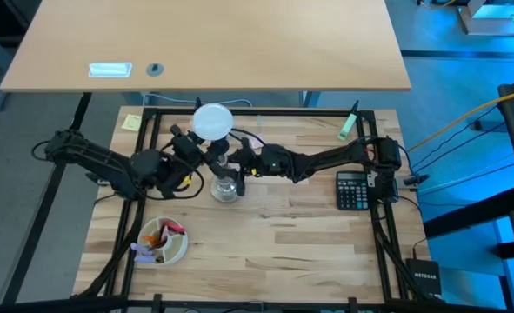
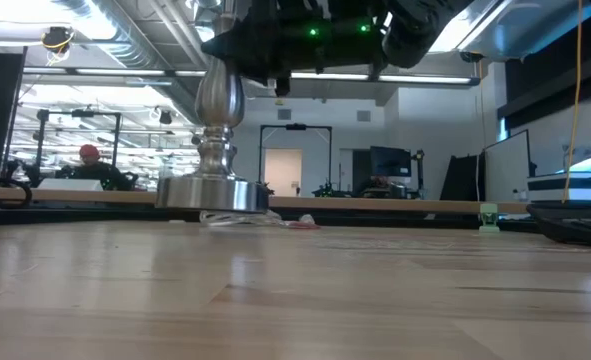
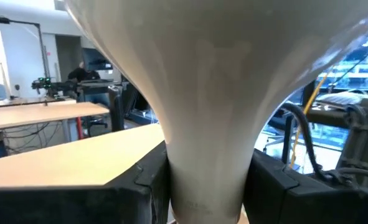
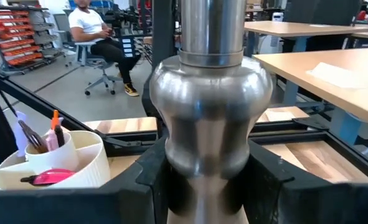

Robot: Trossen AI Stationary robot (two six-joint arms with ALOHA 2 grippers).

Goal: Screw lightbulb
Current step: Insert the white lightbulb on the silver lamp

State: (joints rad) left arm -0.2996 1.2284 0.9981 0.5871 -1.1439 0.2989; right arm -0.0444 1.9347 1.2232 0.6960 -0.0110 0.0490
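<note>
Matte and white, the smooth round-headed lightbulb point(image 1: 213, 122) is tapering to a narrow neck that the left gripper point(image 1: 203, 149) is clamping between its dark fingers point(image 3: 140, 186), just beside the shiny silver flared stand point(image 1: 225, 185). The right gripper point(image 1: 236, 162) is squeezing the stand's polished bulging stem above the wooden plank table point(image 1: 309, 235).
</note>
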